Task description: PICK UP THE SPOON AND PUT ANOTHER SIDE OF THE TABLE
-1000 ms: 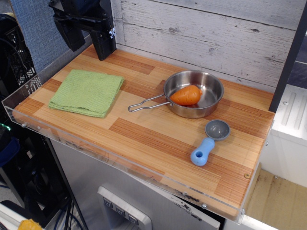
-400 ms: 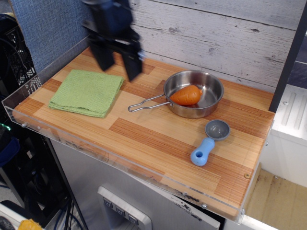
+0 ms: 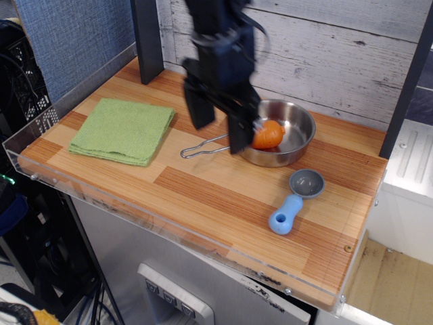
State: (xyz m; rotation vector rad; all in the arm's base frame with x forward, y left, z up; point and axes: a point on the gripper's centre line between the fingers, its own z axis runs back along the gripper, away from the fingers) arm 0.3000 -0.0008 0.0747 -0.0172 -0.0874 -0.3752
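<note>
- Since the earlier frames, the black two-fingered pincer (image 3: 220, 125) has travelled from the back-left corner of the worktop toward the middle; nothing else has shifted.
- Pincer: fingers apart and empty, pointing downward above the wire handle of the round steel pan (image 3: 281, 132), one finger overlapping the pan's left rim in this view.
- Orange toy carrot (image 3: 267, 134): lies inside the pan.
- Small toy spoon with chunky light-blue plastic handle and round grey bowl (image 3: 296, 201): lies flat near the front-right corner, just in front of the pan, apart from it and untouched.
- Striped light and reddish-brown wooden worktop (image 3: 203, 189): bare along the front edge.
- Folded green cloth (image 3: 123, 130): rests by the left edge.
- Clearance: the pincer hangs above the pan's height, so a level sweep toward the spoon would likely clear the rim and wire handle.
</note>
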